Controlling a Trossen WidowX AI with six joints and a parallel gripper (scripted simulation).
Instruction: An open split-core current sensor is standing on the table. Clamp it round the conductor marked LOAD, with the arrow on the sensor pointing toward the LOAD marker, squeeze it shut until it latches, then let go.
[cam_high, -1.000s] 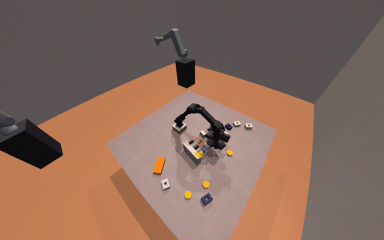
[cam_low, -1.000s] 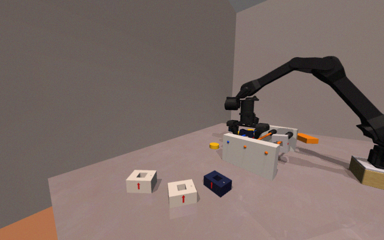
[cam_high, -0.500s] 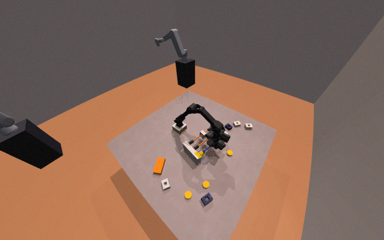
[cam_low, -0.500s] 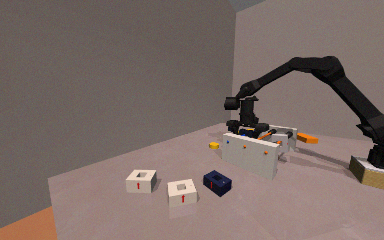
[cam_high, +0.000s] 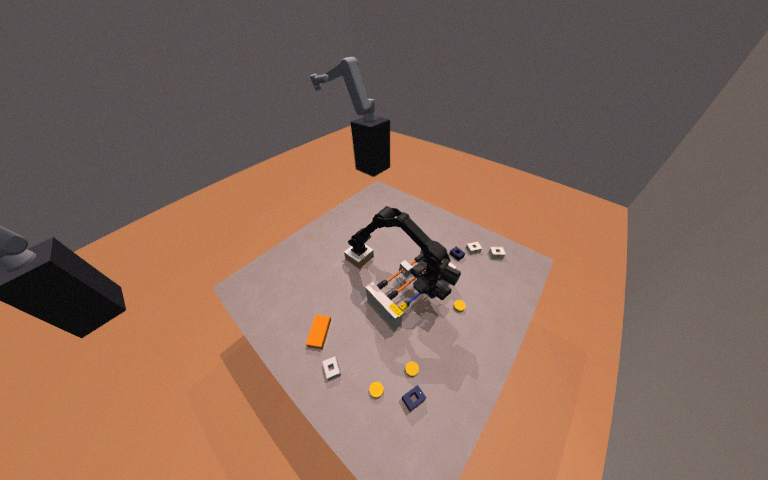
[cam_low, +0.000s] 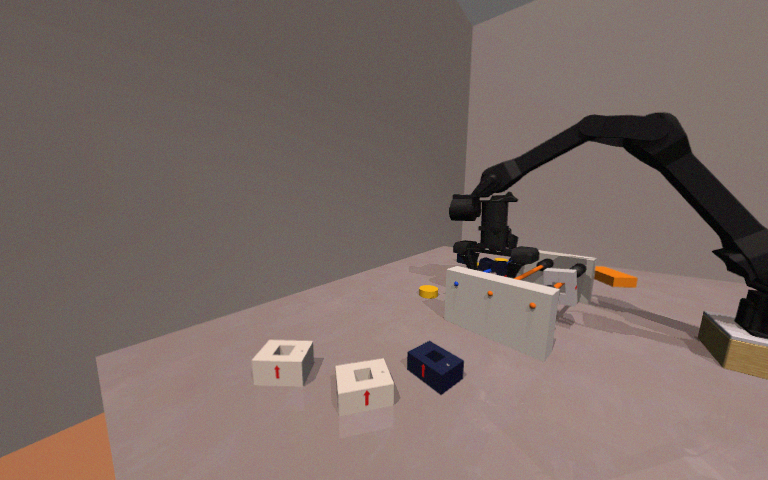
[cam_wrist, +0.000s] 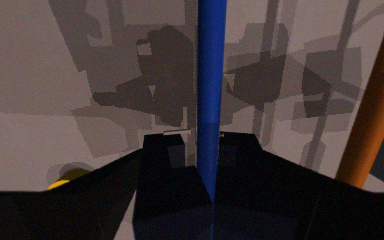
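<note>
My gripper (cam_high: 431, 287) (cam_low: 495, 266) (cam_wrist: 199, 154) points down and is shut on the dark blue split-core sensor, one finger on each side. The sensor (cam_wrist: 167, 205) straddles the blue conductor (cam_wrist: 210, 65) (cam_high: 414, 297). In the wrist view its two halves show on either side of the conductor, with a gap at their far ends. Its arrow and latch are hidden, so I cannot tell whether it is latched. A yellow marker (cam_high: 395, 309) sits on the rack's end panel beside the blue conductor; its lettering is too small to read.
Two orange conductors run beside the blue one between white panels (cam_high: 380, 300) (cam_low: 498, 322). A white sensor (cam_high: 406, 267) sits on the outer one. Loose white and navy blocks (cam_low: 280, 370) (cam_low: 436, 373), yellow discs (cam_high: 459, 305) (cam_high: 411, 369) and an orange block (cam_high: 318, 331) lie around the rack.
</note>
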